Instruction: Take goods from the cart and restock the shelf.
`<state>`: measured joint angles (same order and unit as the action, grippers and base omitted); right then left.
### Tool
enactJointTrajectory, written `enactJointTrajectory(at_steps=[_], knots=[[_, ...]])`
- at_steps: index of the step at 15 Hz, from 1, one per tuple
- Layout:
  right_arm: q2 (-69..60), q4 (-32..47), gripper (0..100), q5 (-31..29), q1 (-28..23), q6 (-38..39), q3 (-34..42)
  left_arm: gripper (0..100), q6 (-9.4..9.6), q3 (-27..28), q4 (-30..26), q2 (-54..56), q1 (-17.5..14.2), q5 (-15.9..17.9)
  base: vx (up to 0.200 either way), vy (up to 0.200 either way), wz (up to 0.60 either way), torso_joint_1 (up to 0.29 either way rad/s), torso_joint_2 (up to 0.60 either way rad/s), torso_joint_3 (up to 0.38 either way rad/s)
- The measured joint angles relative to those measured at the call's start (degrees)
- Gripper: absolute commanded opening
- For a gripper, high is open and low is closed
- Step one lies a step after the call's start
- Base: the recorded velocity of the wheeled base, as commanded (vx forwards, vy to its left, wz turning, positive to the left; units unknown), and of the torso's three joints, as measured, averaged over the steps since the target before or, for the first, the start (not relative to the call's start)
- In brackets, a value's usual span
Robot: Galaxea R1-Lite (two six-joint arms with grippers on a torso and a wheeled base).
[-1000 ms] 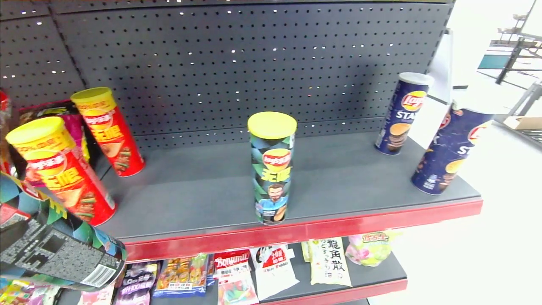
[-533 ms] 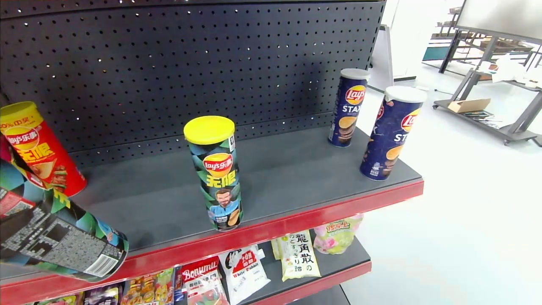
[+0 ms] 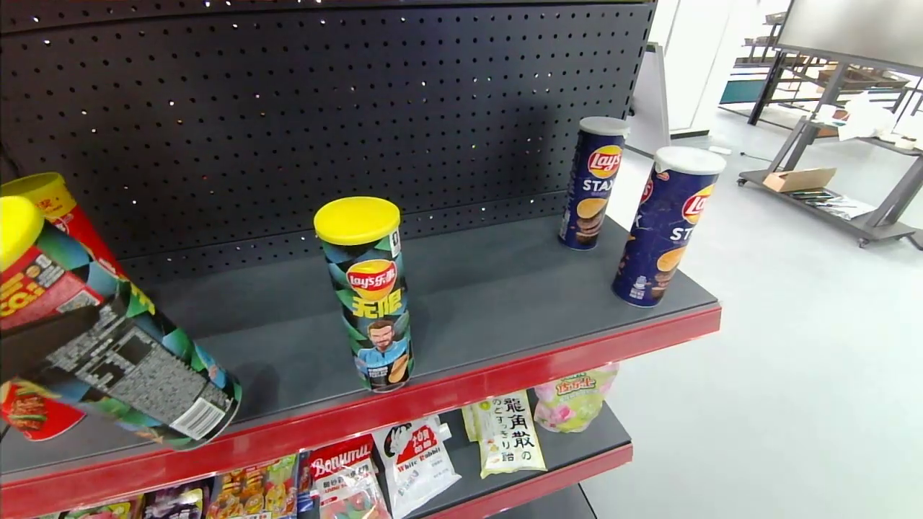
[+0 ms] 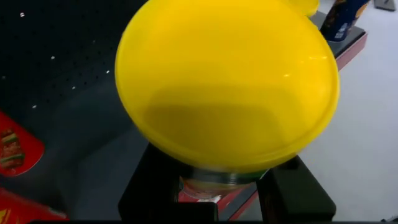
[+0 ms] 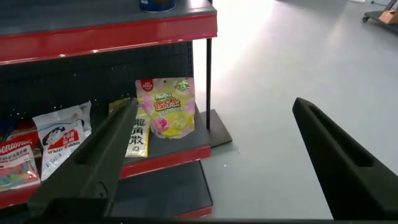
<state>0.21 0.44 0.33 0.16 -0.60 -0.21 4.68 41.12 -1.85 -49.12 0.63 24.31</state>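
Note:
My left gripper [image 4: 221,190] is shut on a green-and-black chip can [image 3: 122,360] with a yellow lid [image 4: 227,81]. I hold it tilted over the left front of the dark shelf [image 3: 505,303]. Its bottom end hangs just above the red front edge. An identical green can [image 3: 368,288] stands upright at the shelf's front middle. Two blue cans [image 3: 595,184] [image 3: 667,227] stand at the right end. Red cans [image 3: 54,209] [image 3: 29,414] sit behind and below the held can. My right gripper [image 5: 215,102] is open and holds nothing, out in front of the shelves.
A black pegboard wall [image 3: 360,108] backs the shelf. Snack bags [image 3: 411,461] [image 5: 165,115] lie on the lower shelf. Light floor [image 3: 793,396] opens to the right, and a metal rack [image 3: 829,194] stands far off.
The head camera swung right a second ago, shifting the whole picture left. Since then the left gripper has carried the can up and right over the shelf, and its yellow lid now shows.

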Motion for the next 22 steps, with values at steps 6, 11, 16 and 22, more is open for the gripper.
enactJointTrajectory(at_steps=[6,11,16,22], knots=[[0.0,0.0,100,0.0,0.0,0.0,0.0,0,-2.06,2.8,15.3,-17.3,5.1,1.0,0.000,0.000,0.00,0.000,0.00,0.000],[0.0,0.0,100,0.0,0.0,0.0,0.0,0,-1.60,8.9,21.2,-32.4,6.4,1.3,0.000,0.000,0.00,0.000,0.00,0.000],[0.0,0.0,100,0.0,0.0,0.0,0.0,0,1.58,24.7,21.2,-46.7,8.8,1.3,0.000,0.000,0.00,0.000,0.00,0.000],[0.0,0.0,100,0.0,0.0,0.0,0.0,0,4.07,30.2,20.9,-54.5,11.7,1.3,0.000,0.000,0.00,0.000,0.00,0.000]])
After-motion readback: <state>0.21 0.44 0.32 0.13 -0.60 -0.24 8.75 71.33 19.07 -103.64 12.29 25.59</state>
